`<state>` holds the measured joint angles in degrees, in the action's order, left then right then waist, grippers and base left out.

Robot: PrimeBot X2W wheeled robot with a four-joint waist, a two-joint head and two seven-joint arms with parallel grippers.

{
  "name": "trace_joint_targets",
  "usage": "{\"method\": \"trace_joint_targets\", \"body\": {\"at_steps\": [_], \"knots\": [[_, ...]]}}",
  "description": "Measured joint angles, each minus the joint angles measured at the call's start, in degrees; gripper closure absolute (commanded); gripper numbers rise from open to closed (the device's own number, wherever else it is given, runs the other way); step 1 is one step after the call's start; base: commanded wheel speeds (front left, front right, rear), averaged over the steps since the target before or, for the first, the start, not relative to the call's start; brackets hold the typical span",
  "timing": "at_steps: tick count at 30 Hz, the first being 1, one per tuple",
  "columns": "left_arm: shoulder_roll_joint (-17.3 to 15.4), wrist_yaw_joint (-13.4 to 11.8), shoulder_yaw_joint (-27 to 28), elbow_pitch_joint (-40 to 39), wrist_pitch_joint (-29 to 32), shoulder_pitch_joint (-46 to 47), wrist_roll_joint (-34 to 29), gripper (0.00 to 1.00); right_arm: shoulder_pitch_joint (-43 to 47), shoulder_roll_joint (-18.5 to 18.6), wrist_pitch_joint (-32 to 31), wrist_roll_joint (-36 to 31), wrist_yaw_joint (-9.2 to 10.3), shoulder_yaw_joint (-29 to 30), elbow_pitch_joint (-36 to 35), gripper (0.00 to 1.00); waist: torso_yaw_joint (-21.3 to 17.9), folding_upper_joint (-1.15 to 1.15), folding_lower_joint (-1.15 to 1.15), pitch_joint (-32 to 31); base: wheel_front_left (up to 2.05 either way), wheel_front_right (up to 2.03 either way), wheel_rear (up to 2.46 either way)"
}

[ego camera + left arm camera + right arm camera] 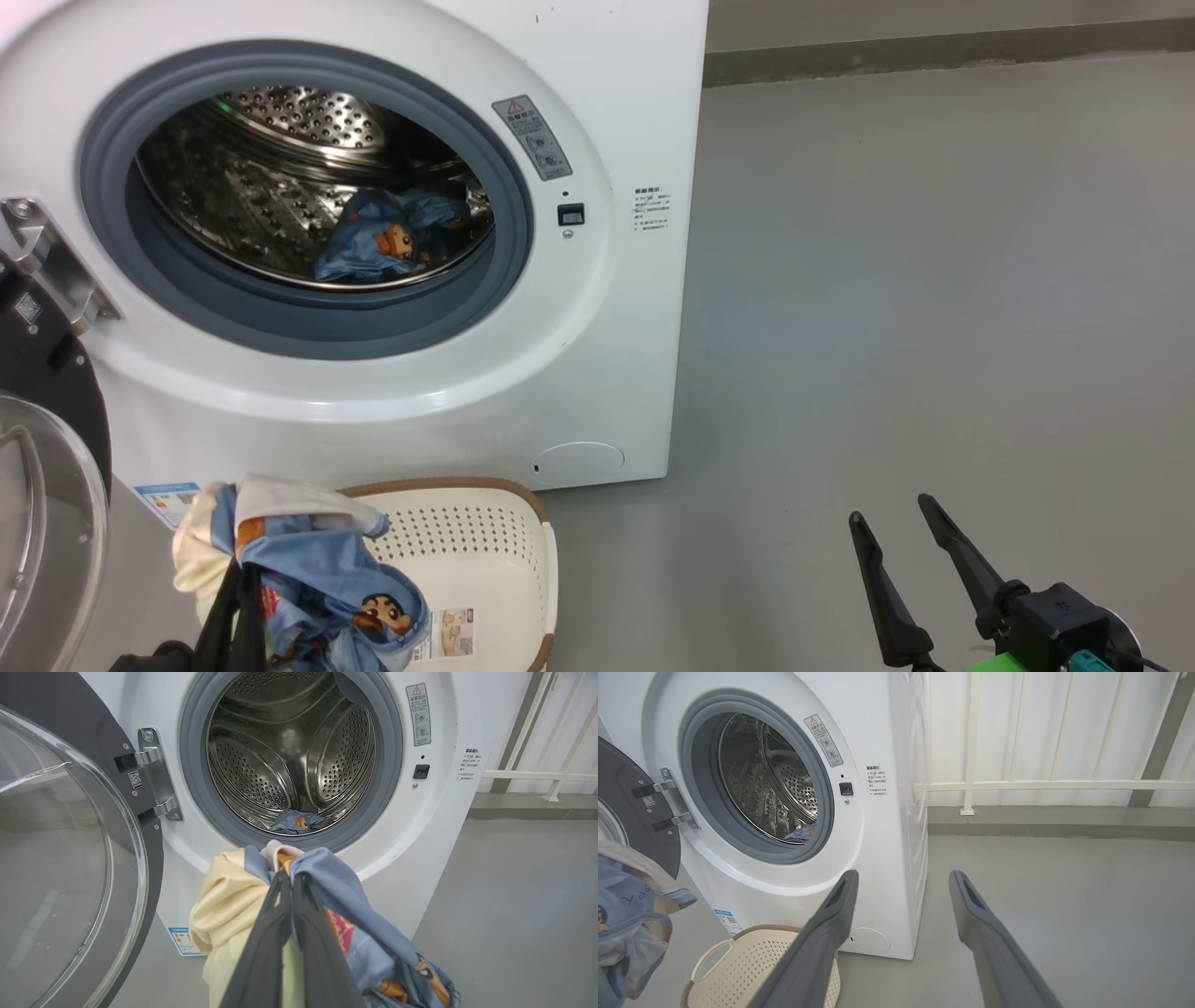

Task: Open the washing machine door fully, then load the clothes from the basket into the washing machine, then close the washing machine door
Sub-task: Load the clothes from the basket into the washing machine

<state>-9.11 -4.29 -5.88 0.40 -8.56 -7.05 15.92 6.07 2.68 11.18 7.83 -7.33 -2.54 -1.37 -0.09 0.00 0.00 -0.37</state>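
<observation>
Light blue clothes (322,574) with orange-brown cartoon prints, bunched with a cream piece, hang clenched in the left gripper (293,882) near the basket (467,537); another lies inside the washing machine (616,327). The right gripper (889,510) gapes empty.

Bright, even light — glints inside the washing machine (611,373).

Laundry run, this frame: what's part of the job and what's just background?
Job: washing machine, its open door, clothes bundle in the shut left gripper, one garment in the drum, basket, open right gripper.
Background: white railing, warning sticker, blue label, grey floor.
</observation>
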Motion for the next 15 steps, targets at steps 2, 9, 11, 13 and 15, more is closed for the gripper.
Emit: {"method": "trace_joint_targets", "body": {"at_steps": [2,9,11,13,15], "knots": [[-0.14,0.00,-0.04,0.01,0.00,0.00,0.14,1.00,0.00,0.00,0.00,0.01,0.00,-0.12,0.11,0.00,0.03,0.00,0.00,0.01,0.00,0.00,0.00],[-0.14,-0.08,-0.46,-0.26,0.26,0.00,0.41,1.00,0.00,0.00,0.01,0.01,0.00,-0.25,0.20,0.00,0.02,0.00,0.00,0.12,0.00,0.00,0.00],[-0.15,-0.08,-0.48,-0.25,0.25,0.00,0.44,1.00,0.00,0.00,0.01,0.01,0.00,-0.27,0.20,0.00,0.00,0.00,0.00,0.23,0.00,0.00,0.00],[-0.18,-0.08,-0.53,-0.20,0.25,0.04,0.71,1.00,0.00,0.00,0.01,0.01,0.00,-0.29,0.19,0.00,-0.02,0.00,0.00,0.39,0.00,0.00,0.00],[-0.27,-0.08,-0.62,-0.01,0.25,0.12,0.91,1.00,0.00,0.00,0.01,0.01,0.00,-0.32,0.16,0.00,-0.05,0.00,0.00,0.70,0.00,0.00,0.00]]}}
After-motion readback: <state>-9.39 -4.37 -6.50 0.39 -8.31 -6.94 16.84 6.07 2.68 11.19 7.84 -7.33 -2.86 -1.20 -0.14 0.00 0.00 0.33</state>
